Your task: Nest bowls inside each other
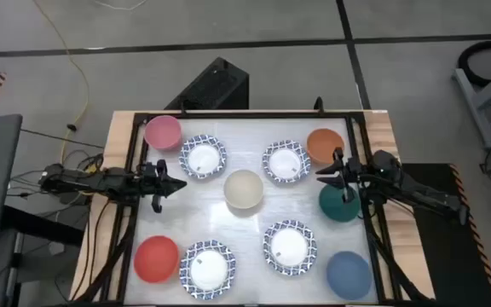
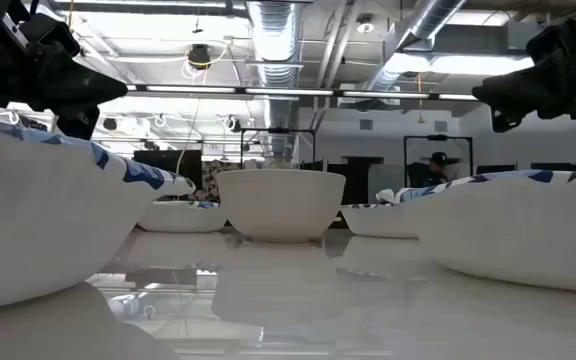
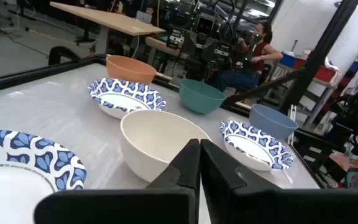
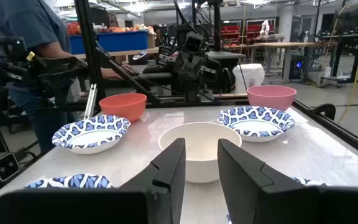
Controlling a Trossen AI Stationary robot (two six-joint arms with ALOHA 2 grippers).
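Ten bowls stand apart, each on its base, on the white table. The cream bowl [image 1: 244, 189] is in the middle. Around it are patterned bowls [image 1: 202, 158] [image 1: 285, 162] [image 1: 289, 247]. The pink bowl [image 1: 162, 132] and the red bowl [image 1: 156, 258] are on the left. The orange bowl [image 1: 325, 145], the teal bowl [image 1: 339, 205] and the blue bowl [image 1: 349, 275] are on the right. My left gripper [image 1: 177, 183] hovers shut left of the cream bowl [image 3: 157, 143]. My right gripper [image 1: 322, 177] hovers open to its right, pointing at the cream bowl [image 4: 199, 149].
A black frame [image 1: 228, 115] runs round the table top, with wooden strips [image 1: 101, 213] outside it. A person [image 4: 23, 37] stands beyond the table's front left corner, and another [image 3: 260, 43] sits beyond its right side. Bare table lies between the bowls.
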